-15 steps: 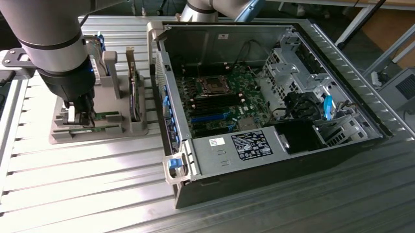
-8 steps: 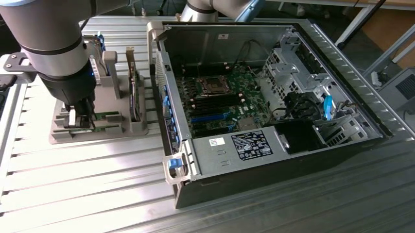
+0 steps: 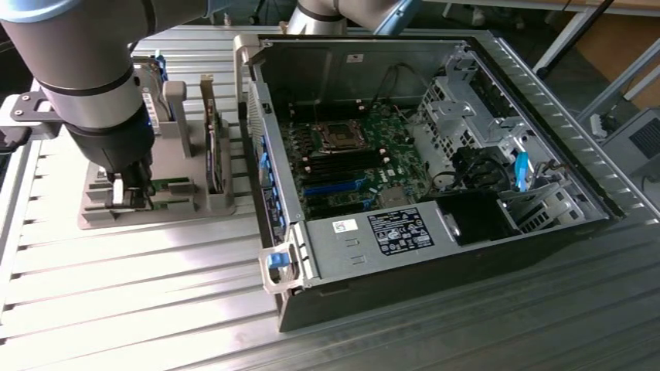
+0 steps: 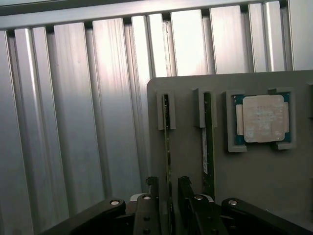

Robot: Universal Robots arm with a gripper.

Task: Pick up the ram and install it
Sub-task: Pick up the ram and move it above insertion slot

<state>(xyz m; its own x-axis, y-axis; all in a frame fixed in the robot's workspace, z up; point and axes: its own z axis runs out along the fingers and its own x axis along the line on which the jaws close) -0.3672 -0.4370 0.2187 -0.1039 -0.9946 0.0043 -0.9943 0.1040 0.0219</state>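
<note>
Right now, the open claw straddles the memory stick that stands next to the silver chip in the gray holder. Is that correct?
Not quite. In the wrist view the open claw straddles the memory stick farther from the silver chip; the other stick stands between them, next to the chip, in the gray holder.

black label (image 3: 397,230) on the grey metal box (image 3: 356,259), white print too tiny to read, small white sticker (image 3: 345,226) just beside it, marks unclear

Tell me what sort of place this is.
Probably a robotics lab or test bench for computer assembly: an open computer case, a grey holder with ram sticks and a processor, on an aluminium-profile table.
</note>
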